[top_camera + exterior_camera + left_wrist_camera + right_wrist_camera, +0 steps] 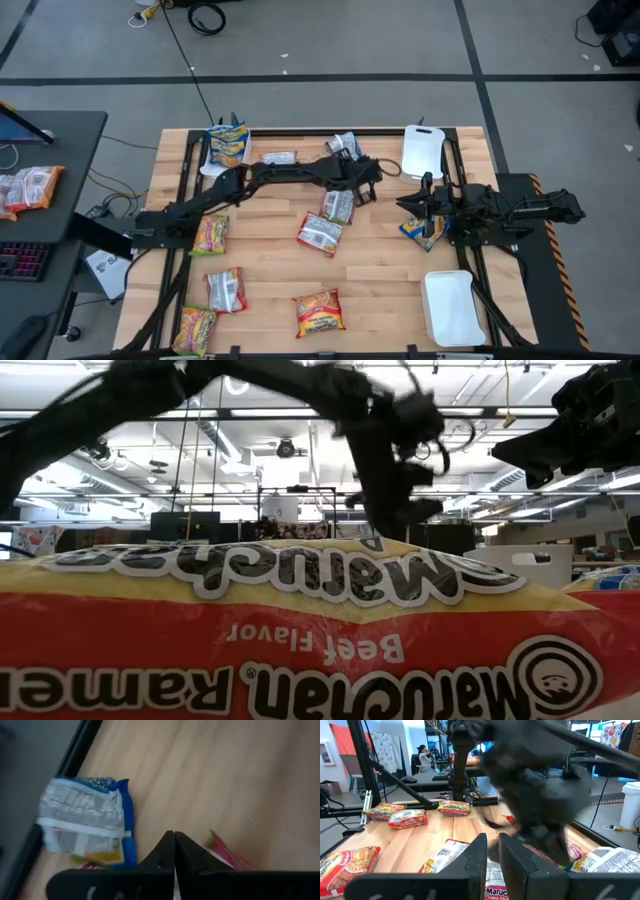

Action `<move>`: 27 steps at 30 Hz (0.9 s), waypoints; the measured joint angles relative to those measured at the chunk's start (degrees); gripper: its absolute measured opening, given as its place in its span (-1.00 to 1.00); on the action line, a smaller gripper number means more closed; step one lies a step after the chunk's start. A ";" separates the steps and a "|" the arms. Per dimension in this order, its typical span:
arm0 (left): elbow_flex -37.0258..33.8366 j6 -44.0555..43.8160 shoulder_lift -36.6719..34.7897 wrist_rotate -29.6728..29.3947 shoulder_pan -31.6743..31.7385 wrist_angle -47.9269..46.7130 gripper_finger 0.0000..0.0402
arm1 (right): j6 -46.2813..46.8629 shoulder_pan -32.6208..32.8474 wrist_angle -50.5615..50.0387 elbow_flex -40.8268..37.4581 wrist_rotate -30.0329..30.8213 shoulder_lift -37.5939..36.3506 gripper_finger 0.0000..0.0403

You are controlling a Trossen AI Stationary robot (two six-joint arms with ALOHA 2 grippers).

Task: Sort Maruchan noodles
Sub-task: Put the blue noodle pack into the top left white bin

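Opening and moving down is advised: the left pincer (366,190), pressed together at upper centre, seems empty above a silver packet (339,206).

Two plain white trays sit on my wooden surface (270,215): a white tray (423,150) at the far edge toward the right corner, and another white tray (450,307) at the near right corner. Off the left edge stands a dark desk (60,150) with a keyboard (22,262).
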 joint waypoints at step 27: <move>-10.46 -12.02 5.37 -10.08 5.50 29.52 0.03 | 0.01 -0.02 1.94 -0.01 0.03 0.15 -0.72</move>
